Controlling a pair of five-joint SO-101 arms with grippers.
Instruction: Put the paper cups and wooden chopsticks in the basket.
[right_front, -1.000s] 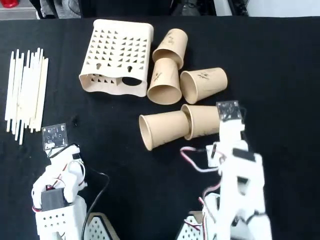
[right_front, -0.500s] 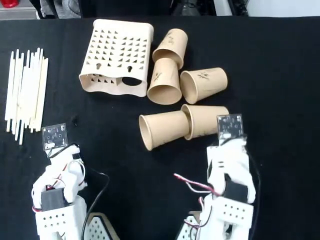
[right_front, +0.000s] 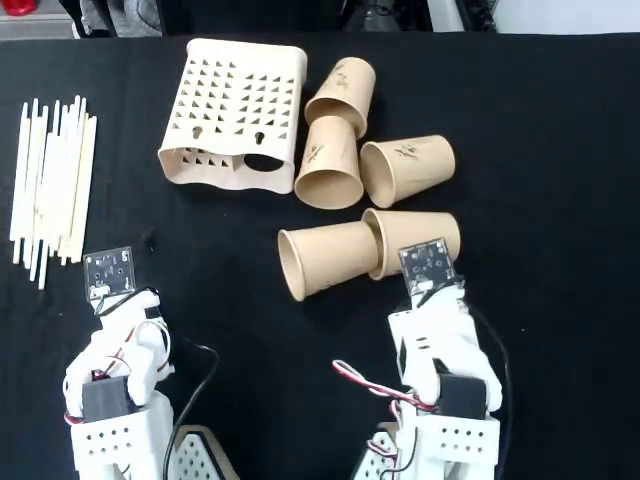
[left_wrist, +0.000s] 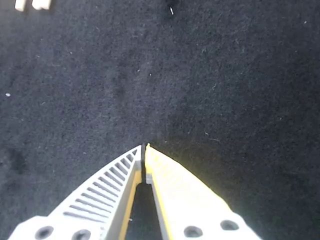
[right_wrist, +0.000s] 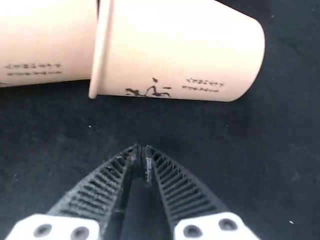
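The right claw (right_wrist: 141, 148) is sitting just short of the nearest paper cup (right_wrist: 180, 55). That cup is lying on its side right past the tips, close but not touching as far as I can tell. The claw is pinched fully shut and isn't gripping anything.

A second cup (right_wrist: 45, 40) is lying on its side to the left of that one. Its base is butting up against the first cup's open end, so the two are making one line across in front of the right arm.

Three more cups (right_front: 328, 165) are lying tipped over farther back, bunched together just right of the basket (right_front: 235, 115). The basket itself is lying on the far part of the surface (right_front: 560, 150) with its holey side facing up.

The chopsticks (right_front: 50, 185) are sitting in a loose bundle by the left edge, well apart from the cups and the basket. The left claw (left_wrist: 144, 149) is hovering over plain black surface on the near side of that bundle. It's also closed tight, with nothing in it.

For room, black surface is stretching out wide to the right of the cups. There's also a decent gap running between the two arms.
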